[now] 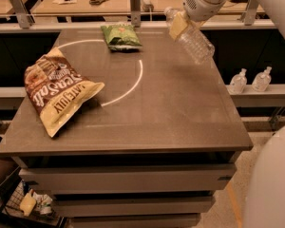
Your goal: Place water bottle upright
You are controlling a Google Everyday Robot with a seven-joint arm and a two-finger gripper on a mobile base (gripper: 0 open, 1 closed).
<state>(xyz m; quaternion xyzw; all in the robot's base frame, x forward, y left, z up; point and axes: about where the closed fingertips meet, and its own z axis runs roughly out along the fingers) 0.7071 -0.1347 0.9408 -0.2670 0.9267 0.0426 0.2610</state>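
The water bottle (pixel 195 42) is a clear ribbed plastic bottle with a white cap, held tilted in the air over the table's far right part, cap end up and to the left. My gripper (pixel 179 23) is shut on the water bottle near its neck, with a yellowish finger pad across it. The white arm comes in from the upper right.
A brown table (pixel 180 122) with a white arc holds a large chip bag (pixel 57 91) at the left and a green bag (pixel 120 36) at the far middle. Two small pump bottles (pixel 249 80) stand on a ledge to the right. Part of my white arm shows at the lower right.
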